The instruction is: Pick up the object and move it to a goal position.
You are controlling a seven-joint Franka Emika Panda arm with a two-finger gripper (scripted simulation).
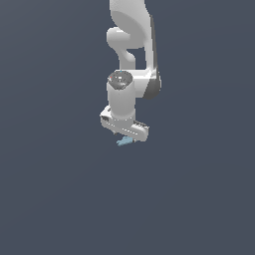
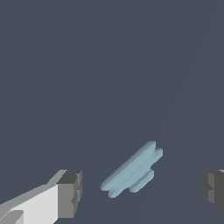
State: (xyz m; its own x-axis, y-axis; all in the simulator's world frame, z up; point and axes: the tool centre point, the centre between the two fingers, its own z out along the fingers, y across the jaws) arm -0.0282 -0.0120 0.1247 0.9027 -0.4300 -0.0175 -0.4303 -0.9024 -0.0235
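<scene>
Object (image 2: 132, 170): looking light, stiff, thin; taking it across its narrow middle seems best.
Fingers (image 2: 70, 194): standing wide apart, flanking the object, touching nothing.

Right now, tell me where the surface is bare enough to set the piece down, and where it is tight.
Bare: the dark surface on every side of the arm in the exterior view. Tight: only under the open tool, where the light blue piece lies between its fingers, apart from both.
</scene>
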